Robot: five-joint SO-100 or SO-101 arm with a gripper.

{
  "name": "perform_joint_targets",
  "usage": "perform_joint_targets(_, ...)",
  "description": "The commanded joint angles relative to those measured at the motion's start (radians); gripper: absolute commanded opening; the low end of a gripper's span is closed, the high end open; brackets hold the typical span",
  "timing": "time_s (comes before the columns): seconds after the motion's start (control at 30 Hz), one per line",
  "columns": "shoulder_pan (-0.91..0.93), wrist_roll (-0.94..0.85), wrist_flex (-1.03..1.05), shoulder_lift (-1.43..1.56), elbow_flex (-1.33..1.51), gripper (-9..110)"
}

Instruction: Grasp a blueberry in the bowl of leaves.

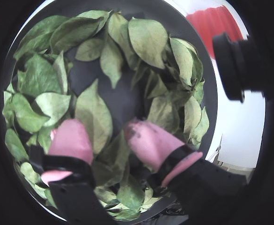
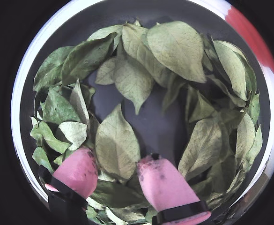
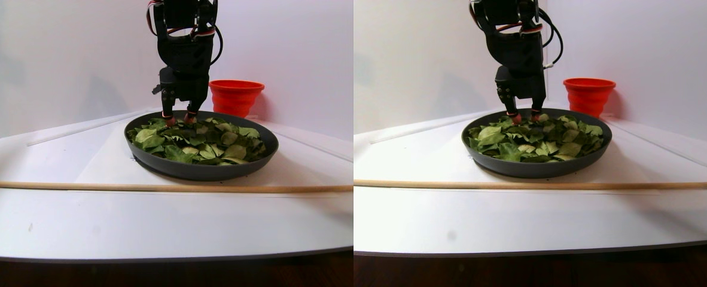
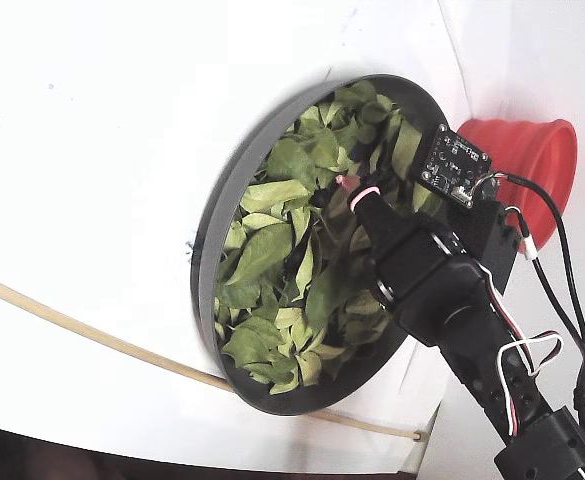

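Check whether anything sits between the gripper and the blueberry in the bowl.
No blueberry shows in any view, so presumably leaves cover it. The open gripper is down among them in the bowl, one large leaf between its fingertips.

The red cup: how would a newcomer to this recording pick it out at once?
Find the wide dark grey bowl heaped with green leaves on the white table. In the stereo pair view the red cup stands just behind it, against the wall. It is the only bright red vessel, smaller and empty-looking.
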Motion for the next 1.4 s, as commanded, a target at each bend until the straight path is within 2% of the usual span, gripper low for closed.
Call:
perform_joint_targets(0.0, -0.003, 0.003, 0.009, 0.141, -0.021, 17)
perform_joint_targets(1.37, -0.057, 0.032, 0.064, 0.169, 0.06, 17)
